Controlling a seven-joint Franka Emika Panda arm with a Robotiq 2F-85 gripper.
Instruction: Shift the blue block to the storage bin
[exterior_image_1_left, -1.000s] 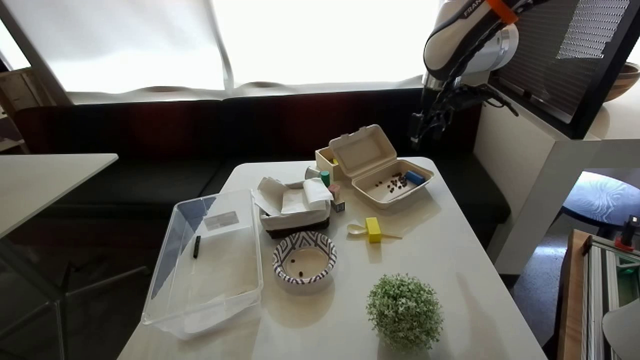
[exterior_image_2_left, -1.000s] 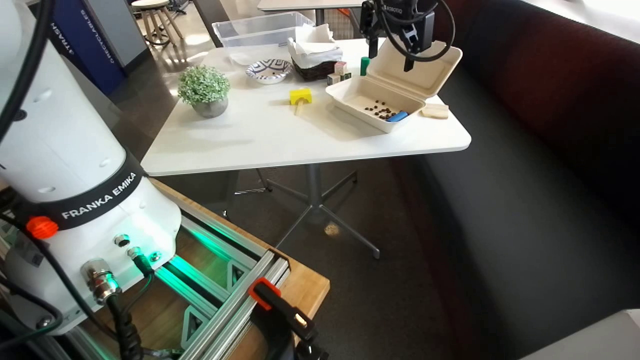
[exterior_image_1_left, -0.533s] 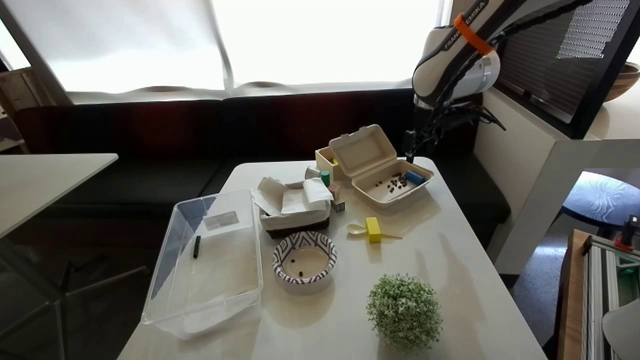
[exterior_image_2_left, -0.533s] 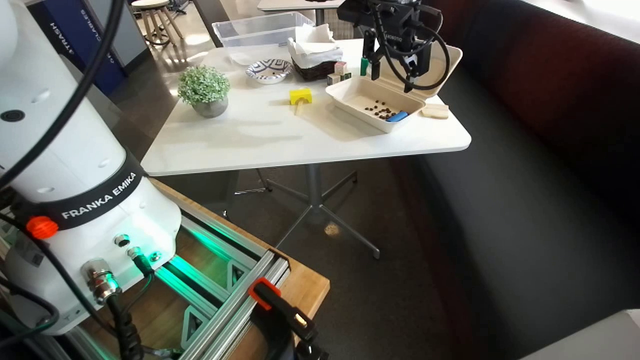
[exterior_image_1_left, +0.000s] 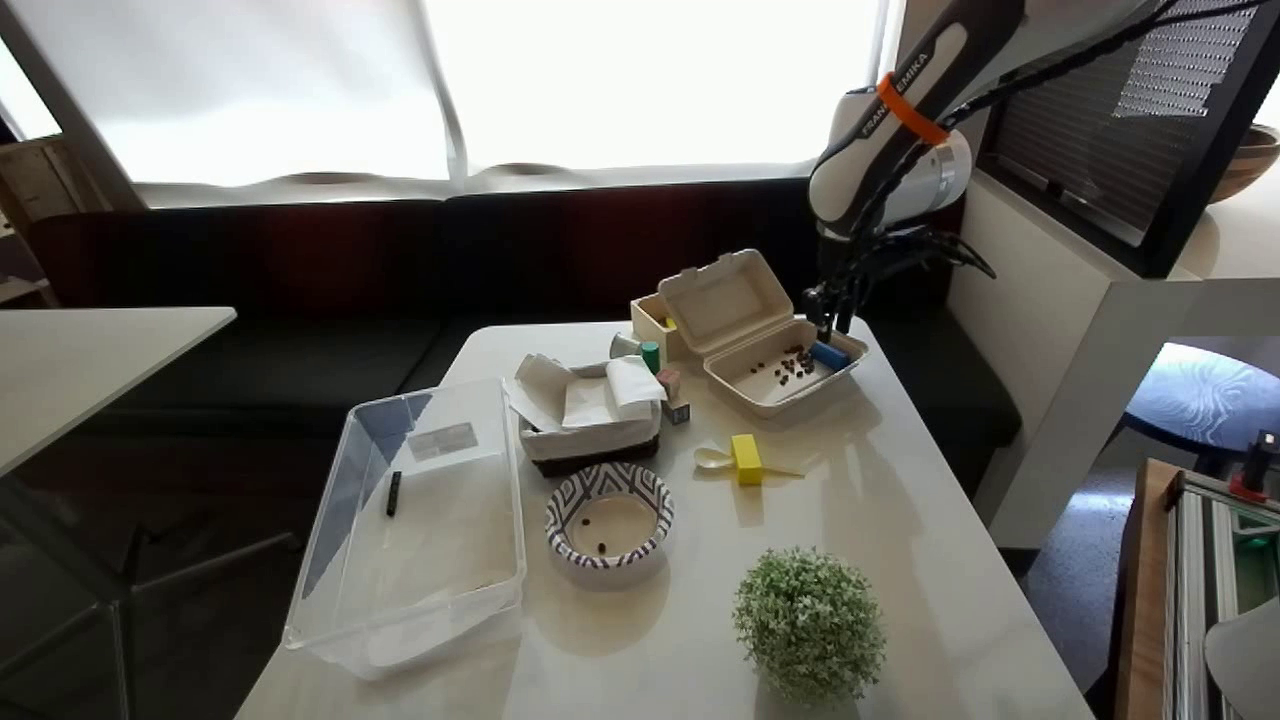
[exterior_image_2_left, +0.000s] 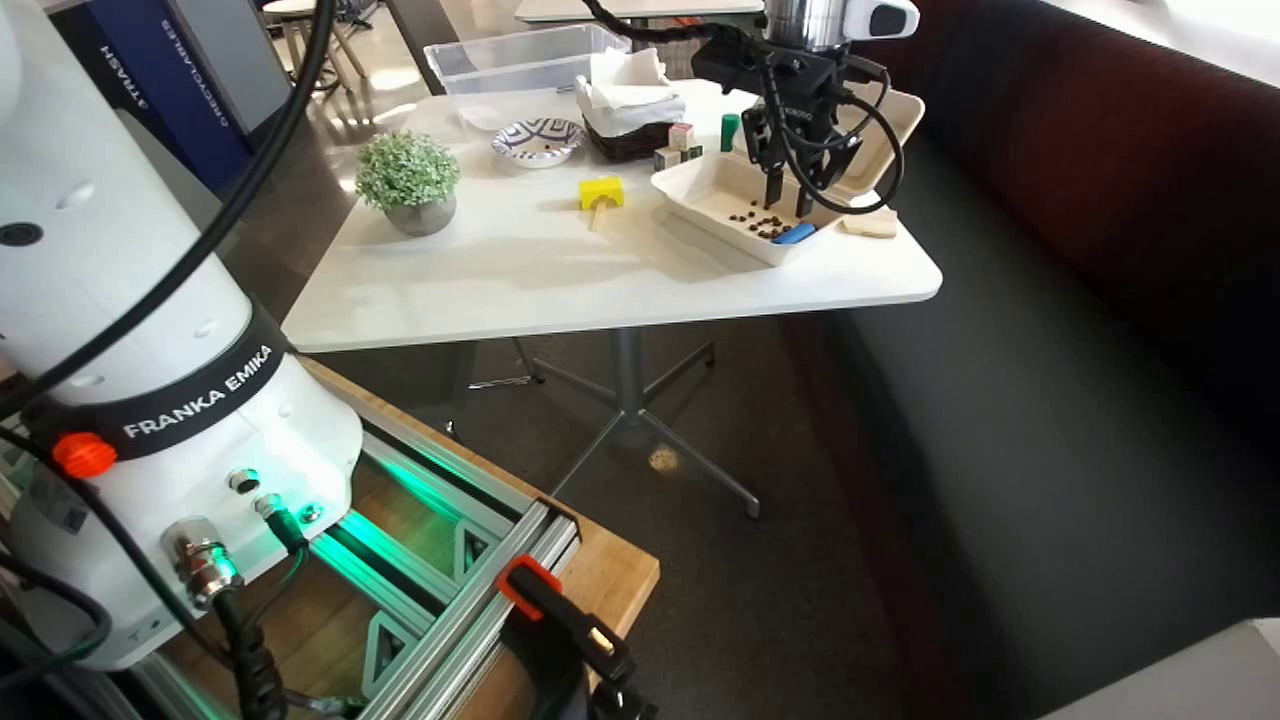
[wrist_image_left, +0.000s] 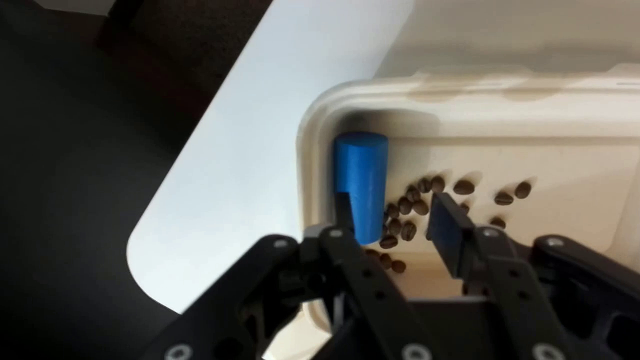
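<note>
Lower now, the parted, empty pincer (wrist_image_left: 393, 212) hangs above the blue block (wrist_image_left: 365, 175) beside the box wall (wrist_image_left: 312, 165).

white arm (exterior_image_2_left: 90, 170), orange band (exterior_image_1_left: 910, 112), black cable (exterior_image_2_left: 262, 160), black jaws

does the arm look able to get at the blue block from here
Probably yes: the hand is open over the clamshell box, whose lid stands open, and nothing seems to lie on the blue block. It sits close to an end wall, though, so room on that side may be tight.
</note>
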